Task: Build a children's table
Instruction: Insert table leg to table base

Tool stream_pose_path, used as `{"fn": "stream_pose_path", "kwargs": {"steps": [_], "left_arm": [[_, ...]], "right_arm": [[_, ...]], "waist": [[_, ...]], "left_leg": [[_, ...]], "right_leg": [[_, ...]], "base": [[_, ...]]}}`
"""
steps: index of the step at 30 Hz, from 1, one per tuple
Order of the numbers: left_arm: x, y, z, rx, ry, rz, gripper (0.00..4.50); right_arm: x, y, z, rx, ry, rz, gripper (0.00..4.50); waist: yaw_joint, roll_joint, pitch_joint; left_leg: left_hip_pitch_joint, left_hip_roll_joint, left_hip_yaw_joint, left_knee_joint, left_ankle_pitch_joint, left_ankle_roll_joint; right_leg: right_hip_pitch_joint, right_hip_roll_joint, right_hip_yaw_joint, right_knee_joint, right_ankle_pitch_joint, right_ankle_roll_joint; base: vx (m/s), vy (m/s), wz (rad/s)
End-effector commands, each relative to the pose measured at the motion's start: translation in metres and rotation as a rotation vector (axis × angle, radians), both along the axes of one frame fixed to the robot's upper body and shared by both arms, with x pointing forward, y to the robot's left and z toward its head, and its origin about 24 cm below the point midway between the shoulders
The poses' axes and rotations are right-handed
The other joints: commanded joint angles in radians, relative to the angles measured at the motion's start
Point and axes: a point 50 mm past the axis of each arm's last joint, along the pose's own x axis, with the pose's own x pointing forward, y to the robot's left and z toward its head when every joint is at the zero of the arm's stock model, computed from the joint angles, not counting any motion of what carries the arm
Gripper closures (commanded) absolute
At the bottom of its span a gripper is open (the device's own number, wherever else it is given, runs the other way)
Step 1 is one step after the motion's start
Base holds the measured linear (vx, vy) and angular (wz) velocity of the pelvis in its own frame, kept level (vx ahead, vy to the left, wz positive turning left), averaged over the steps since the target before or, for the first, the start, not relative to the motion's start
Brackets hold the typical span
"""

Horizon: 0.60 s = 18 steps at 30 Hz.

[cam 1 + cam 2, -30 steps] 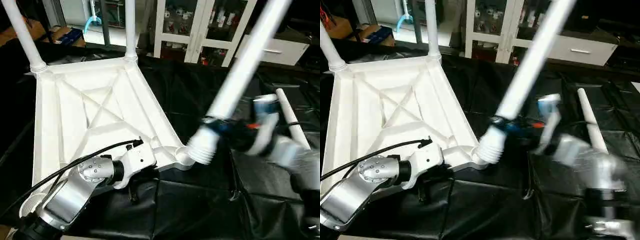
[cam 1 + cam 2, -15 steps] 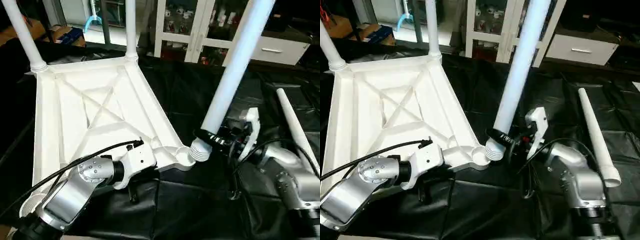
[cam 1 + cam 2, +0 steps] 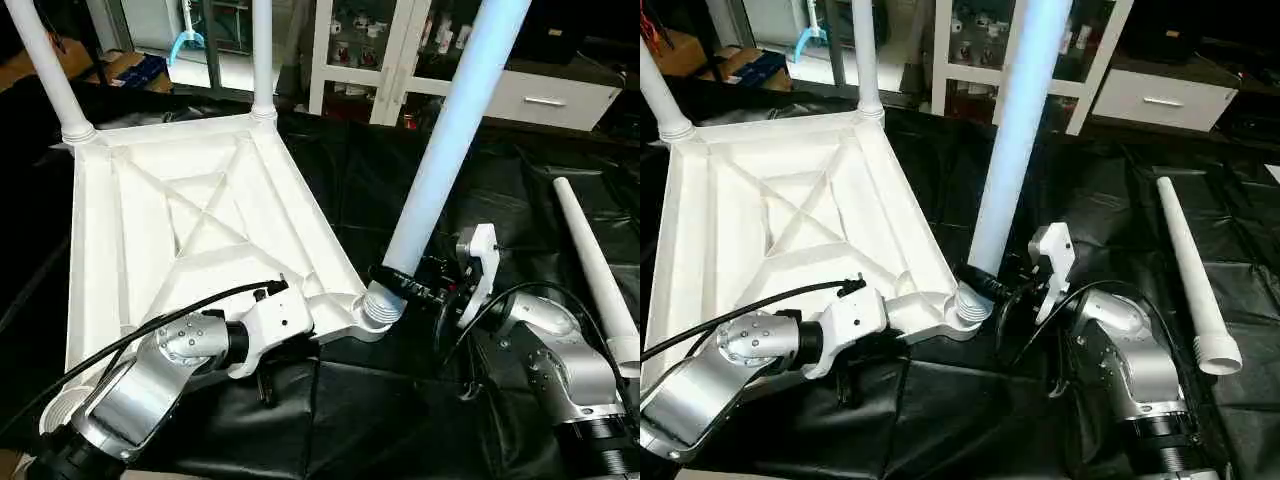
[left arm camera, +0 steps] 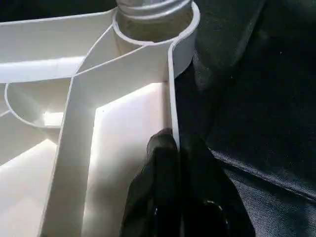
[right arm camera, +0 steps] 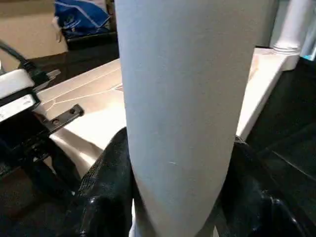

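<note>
The children's table top [image 3: 180, 220] lies upside down on black cloth, X-ribs facing up. Two white legs [image 3: 45, 70] [image 3: 262, 60] stand in its far corner sockets. My left gripper [image 4: 174, 143] is shut on the top's near rim, just short of the near right corner socket [image 4: 182, 34]. My right gripper [image 3: 405, 285] is shut around the lower part of a third leg [image 3: 450, 130]. That leg stands nearly upright, leaning slightly right, with its threaded end [image 3: 380, 305] at the mouth of the near right socket. A fourth leg [image 3: 590, 260] lies loose on the cloth at the right.
A white glass-door cabinet [image 3: 380, 50] and a white drawer unit [image 3: 560, 100] stand behind the work area. Black cloth [image 3: 380, 420] covers the surface around the table top. My left arm's cable [image 3: 150, 325] runs over the top's near edge.
My right gripper has swung the held leg from a strong rightward tilt to nearly upright and carried its threaded end left to the mouth of the near right socket. The left arm has stayed put.
</note>
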Motion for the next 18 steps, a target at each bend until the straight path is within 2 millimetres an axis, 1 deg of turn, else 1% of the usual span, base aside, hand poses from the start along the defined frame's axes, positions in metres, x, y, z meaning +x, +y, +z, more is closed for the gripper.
{"fn": "stream_pose_path", "kwargs": {"steps": [1, 3, 7, 8, 9, 10, 13, 14, 17, 18], "left_arm": [[-0.014, -0.001, -0.026, 0.064, 0.13, -0.031, 4.46], [-0.014, -0.002, -0.026, 0.063, 0.13, -0.031, 4.46], [-0.014, -0.002, -0.027, 0.061, 0.131, -0.03, 4.46], [-0.014, -0.002, -0.027, 0.061, 0.131, -0.03, 4.46], [-0.014, -0.002, -0.027, 0.061, 0.13, -0.03, 4.46], [-0.014, -0.002, -0.027, 0.061, 0.13, -0.03, 4.46], [-0.014, -0.003, -0.027, 0.06, 0.13, -0.029, 4.46], [-0.014, -0.003, -0.027, 0.06, 0.13, -0.029, 4.46], [-0.014, -0.003, -0.027, 0.06, 0.131, -0.03, 4.46], [-0.014, -0.003, -0.027, 0.059, 0.131, -0.031, 4.46]], "right_arm": [[-0.004, -0.001, -0.006, -0.061, -0.017, 0.026, 2.64], [-0.004, 0.0, -0.007, -0.078, -0.03, 0.033, 2.64], [-0.006, 0.004, -0.011, -0.094, -0.036, 0.069, 2.64], [-0.007, 0.005, -0.011, -0.095, -0.036, 0.072, 2.64], [-0.009, 0.006, -0.012, -0.113, -0.044, 0.092, 2.64], [-0.009, 0.006, -0.013, -0.118, -0.047, 0.095, 2.64], [-0.015, 0.01, -0.018, -0.183, -0.085, 0.148, 2.64], [-0.015, 0.01, -0.018, -0.183, -0.085, 0.148, 2.64], [-0.018, 0.013, -0.023, -0.211, -0.095, 0.183, 2.64], [-0.02, 0.016, -0.026, -0.215, -0.089, 0.202, 2.64]], "waist": [[-0.01, 0.002, -0.033], [-0.01, 0.004, -0.033], [-0.01, 0.003, -0.033], [-0.01, 0.003, -0.033], [-0.011, -0.001, -0.032], [-0.009, 0.001, -0.033], [-0.01, 0.001, -0.032], [-0.01, 0.002, -0.031], [-0.01, 0.002, -0.031], [-0.011, 0.001, -0.029]], "left_leg": [[0.012, 0.08, -0.023, -0.085, 0.022, 0.106], [0.013, 0.08, -0.023, -0.085, 0.021, 0.103], [0.013, 0.08, -0.024, -0.085, 0.027, 0.108], [0.014, 0.08, -0.024, -0.085, 0.028, 0.109], [0.013, 0.08, -0.023, -0.085, 0.029, 0.114], [0.014, 0.08, -0.024, -0.084, 0.032, 0.115], [0.014, 0.081, -0.023, -0.085, 0.022, 0.112], [0.014, 0.081, -0.023, -0.085, 0.019, 0.111], [0.016, 0.082, -0.024, -0.086, 0.011, 0.108], [0.016, 0.081, -0.023, -0.087, 0.007, 0.107]], "right_leg": [[0.03, -0.058, 0.044, -0.054, 0.051, -0.285], [0.03, -0.058, 0.044, -0.054, 0.049, -0.283], [0.03, -0.058, 0.045, -0.053, 0.061, -0.286], [0.029, -0.057, 0.044, -0.053, 0.062, -0.286], [0.03, -0.058, 0.045, -0.054, 0.063, -0.286], [0.03, -0.058, 0.045, -0.052, 0.063, -0.286], [0.029, -0.058, 0.044, -0.054, 0.052, -0.282], [0.028, -0.058, 0.045, -0.054, 0.049, -0.282], [0.028, -0.057, 0.045, -0.055, 0.05, -0.281], [0.028, -0.057, 0.045, -0.057, 0.046, -0.281]], "base": [[0.0, 0.0, 0.0], [0.0, 0.0, 0.0], [0.0, 0.0, 0.0], [0.0, 0.0, 0.0], [0.0, 0.0, 0.0], [0.0, 0.0, 0.0], [0.0, 0.0, 0.0], [0.0, 0.0, 0.0], [0.0, 0.0, 0.0], [0.0, 0.0, 0.0]]}}
